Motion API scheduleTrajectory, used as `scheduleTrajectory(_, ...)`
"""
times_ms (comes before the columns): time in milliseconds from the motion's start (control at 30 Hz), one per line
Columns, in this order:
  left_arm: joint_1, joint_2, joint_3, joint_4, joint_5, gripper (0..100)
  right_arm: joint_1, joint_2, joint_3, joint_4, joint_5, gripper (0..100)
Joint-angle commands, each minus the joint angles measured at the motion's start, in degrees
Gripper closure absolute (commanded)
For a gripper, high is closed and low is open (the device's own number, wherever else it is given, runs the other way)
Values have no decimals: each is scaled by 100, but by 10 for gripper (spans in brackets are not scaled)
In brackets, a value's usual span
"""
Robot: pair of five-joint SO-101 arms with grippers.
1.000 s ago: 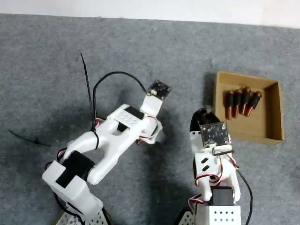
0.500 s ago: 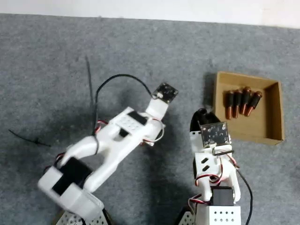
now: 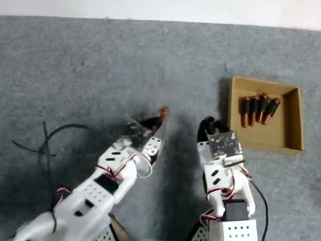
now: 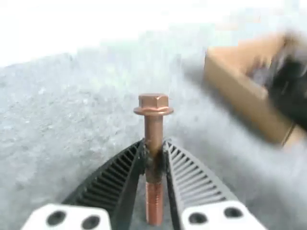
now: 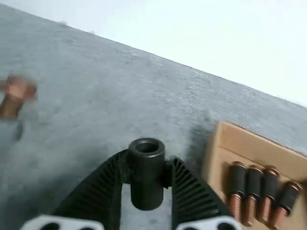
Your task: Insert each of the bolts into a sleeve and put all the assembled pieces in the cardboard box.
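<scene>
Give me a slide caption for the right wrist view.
Right claw shut on a black sleeve, four assembled pieces lying side by side in the cardboard box beyond.

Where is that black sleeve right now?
In the high view, the black sleeve is clamped in the right gripper, just left of the cardboard box. The bolt, held by the left gripper, is on its other side.

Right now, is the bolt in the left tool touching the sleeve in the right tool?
Apart. The high view shows bare grey mat between the bolt and the sleeve.
</scene>
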Motion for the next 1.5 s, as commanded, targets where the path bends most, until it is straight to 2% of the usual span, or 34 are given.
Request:
scheduleTrajectory(0,-180,-936,-92,-484,712,996,-505,-75,813,-180,44,995)
scheduleTrajectory(167,-180,-1824,374,-492,659,996,-813,-48,813,92,598,994)
scheduleTrajectory(367,-198,-3389,954,-334,651,996,-796,-48,813,119,607,994)
scheduleTrajectory(600,-725,-5121,919,1732,686,996,-787,-48,813,286,615,994)
scheduleTrajectory(700,-901,-5754,884,2207,695,996,-787,-48,813,295,615,994)
scheduleTrajectory(867,-945,-5481,892,2224,1143,996,-813,-48,796,470,607,994)
scheduleTrajectory(967,-1007,-5508,892,2233,1345,996,-1095,-48,796,831,615,994)
scheduleTrajectory(1167,-1455,-5508,892,2233,1336,996,-1824,-48,804,1754,633,994)
scheduleTrajectory(1467,-1745,-5473,892,2409,1345,996,-1877,-48,804,2396,633,994)
